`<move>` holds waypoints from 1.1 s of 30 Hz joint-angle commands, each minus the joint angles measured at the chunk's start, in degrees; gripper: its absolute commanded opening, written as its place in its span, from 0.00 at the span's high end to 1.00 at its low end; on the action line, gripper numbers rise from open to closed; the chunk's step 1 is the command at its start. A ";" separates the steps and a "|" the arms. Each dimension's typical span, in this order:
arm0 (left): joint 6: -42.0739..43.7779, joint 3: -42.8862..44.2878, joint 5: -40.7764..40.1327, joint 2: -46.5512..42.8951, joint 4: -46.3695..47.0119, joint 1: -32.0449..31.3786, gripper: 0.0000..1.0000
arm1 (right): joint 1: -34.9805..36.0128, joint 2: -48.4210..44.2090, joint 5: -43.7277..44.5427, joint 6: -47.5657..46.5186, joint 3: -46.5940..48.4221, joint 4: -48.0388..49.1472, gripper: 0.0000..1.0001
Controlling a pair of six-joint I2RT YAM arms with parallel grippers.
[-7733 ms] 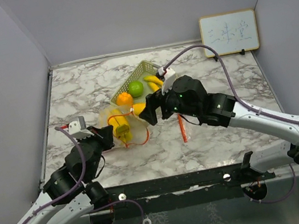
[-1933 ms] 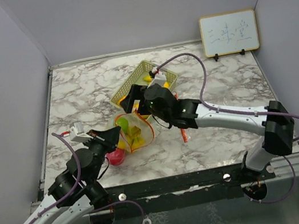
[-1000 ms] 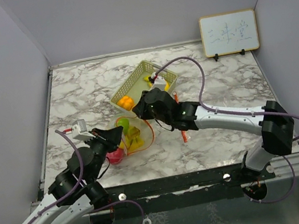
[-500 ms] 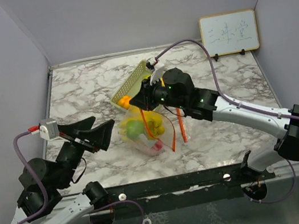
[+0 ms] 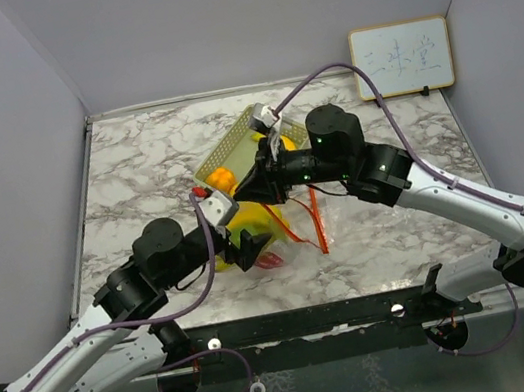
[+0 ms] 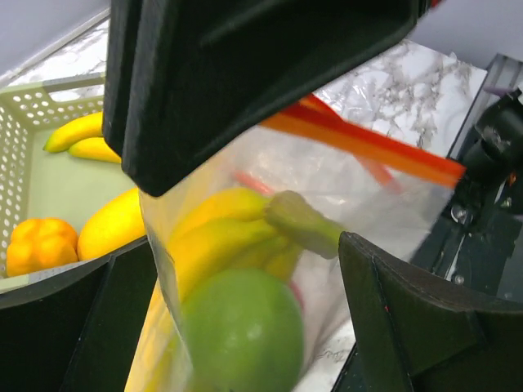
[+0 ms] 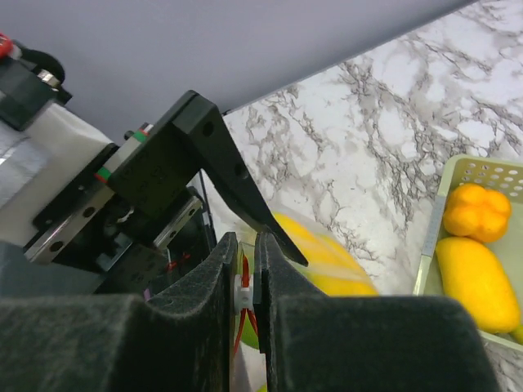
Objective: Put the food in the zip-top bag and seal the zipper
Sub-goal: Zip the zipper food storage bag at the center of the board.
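The left claw, which a moment ago let go of the bag's mouth and drew back, has swung in again from about 8 o'clock. Its jaws are spread wide, straddling the zip-top bag without gripping it. Inside show a banana bunch and a green lime. The right claw has just pinched shut on the orange zipper strip at the bag's 12 o'clock edge — it alone holds the bag up. Beyond, at 11 o'clock, the basket holds an orange fruit and a yellow fruit — so filling looks unfinished and the zipper unsealed.
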 commanded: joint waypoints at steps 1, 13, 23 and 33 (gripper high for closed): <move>6.95 -1.98 7.50 -4.68 5.70 -0.17 0.07 | -0.14 -3.47 -5.75 -6.08 3.41 -2.73 0.92; 8.32 -6.16 18.62 -9.05 12.57 -0.17 0.07 | -0.14 -4.97 -14.75 -9.89 2.63 -5.09 0.92; 7.54 -5.12 14.72 -3.91 16.69 -0.17 0.12 | -0.14 -4.30 -18.87 -11.02 1.96 -5.49 0.92; 7.35 -4.86 15.28 -1.14 18.82 -0.17 0.49 | -0.14 -4.74 -19.02 -11.44 0.53 -5.52 0.92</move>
